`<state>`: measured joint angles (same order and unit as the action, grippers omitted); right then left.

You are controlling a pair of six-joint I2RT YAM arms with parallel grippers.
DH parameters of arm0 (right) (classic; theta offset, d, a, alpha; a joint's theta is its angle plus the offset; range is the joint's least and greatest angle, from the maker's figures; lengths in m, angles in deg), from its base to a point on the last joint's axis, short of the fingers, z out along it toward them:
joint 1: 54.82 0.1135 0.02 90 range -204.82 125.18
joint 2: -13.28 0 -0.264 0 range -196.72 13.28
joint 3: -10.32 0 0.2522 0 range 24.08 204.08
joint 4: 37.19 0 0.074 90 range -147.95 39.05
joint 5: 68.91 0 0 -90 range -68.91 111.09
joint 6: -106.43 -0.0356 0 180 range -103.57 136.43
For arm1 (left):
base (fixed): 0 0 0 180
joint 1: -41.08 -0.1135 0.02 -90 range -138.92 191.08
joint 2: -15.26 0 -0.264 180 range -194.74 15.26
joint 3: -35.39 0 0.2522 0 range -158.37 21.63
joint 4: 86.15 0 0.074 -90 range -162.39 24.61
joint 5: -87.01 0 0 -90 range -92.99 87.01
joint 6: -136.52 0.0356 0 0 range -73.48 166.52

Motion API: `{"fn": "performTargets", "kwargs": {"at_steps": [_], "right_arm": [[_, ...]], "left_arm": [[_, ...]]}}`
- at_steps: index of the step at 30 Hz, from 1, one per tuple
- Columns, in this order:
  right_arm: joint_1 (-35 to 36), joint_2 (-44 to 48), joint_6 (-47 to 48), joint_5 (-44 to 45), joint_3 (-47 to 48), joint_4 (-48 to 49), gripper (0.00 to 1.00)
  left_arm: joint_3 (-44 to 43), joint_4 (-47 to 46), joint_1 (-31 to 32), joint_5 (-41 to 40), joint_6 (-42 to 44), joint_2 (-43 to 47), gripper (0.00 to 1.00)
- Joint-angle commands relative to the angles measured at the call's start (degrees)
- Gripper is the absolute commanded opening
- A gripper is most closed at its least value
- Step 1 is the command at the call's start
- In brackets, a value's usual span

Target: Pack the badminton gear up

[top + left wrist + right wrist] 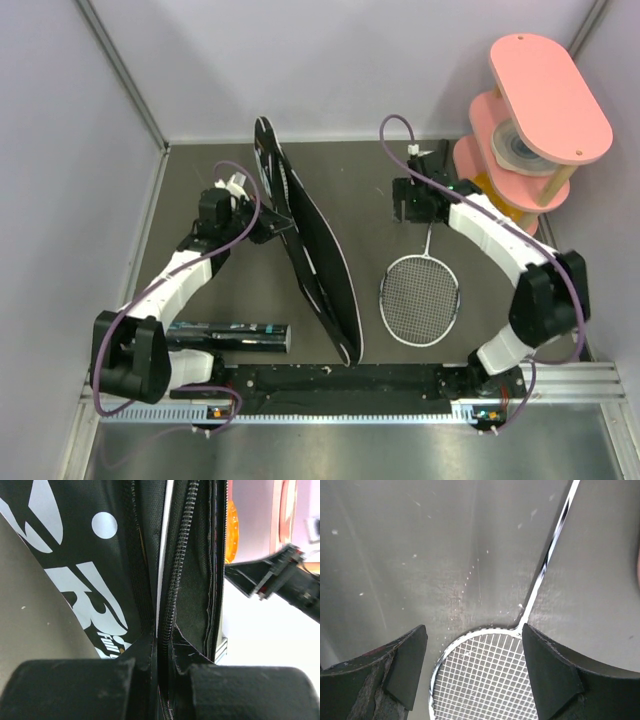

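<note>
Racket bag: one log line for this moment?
left gripper: shut on bag edge | right gripper: open over racket | racket: flat on table, outside bag

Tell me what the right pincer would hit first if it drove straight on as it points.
Probably the silver racket: the open right pincer frames the top of its strung head, where the shaft joins, lying on the dark table. How far off is hard to judge.

A pink tiered stand [550, 95] stands at the far right corner of the dark surface [345, 180], a whitish roll [520, 148] on its middle shelf.
</note>
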<state>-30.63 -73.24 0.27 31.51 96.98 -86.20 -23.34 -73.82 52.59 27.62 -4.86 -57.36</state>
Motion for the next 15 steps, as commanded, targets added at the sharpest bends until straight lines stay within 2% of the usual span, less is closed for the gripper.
{"fn": "performTargets", "kwargs": {"at_steps": [1, 5, 9, 15], "right_arm": [[-2.6, -8.7, -14.7, 1.5, 5.3, -5.7, 0.74], [-4.1, -15.3, -16.7, 6.3, 8.8, -6.0, 0.67], [-4.9, -19.9, -16.1, 10.7, 11.8, -6.3, 0.64], [-8.4, -22.9, -14.5, 10.8, 10.2, -5.8, 0.61]], "left_arm": [[-1.8, -3.4, 0.0, 2.0, 1.1, 3.4, 0.00], [-1.3, -4.2, -0.1, 3.3, 0.3, 3.0, 0.00], [-0.8, -5.2, 0.0, 4.0, -0.3, 2.7, 0.00], [-1.3, -4.6, -0.2, 4.0, 0.0, 2.7, 0.00]]}}
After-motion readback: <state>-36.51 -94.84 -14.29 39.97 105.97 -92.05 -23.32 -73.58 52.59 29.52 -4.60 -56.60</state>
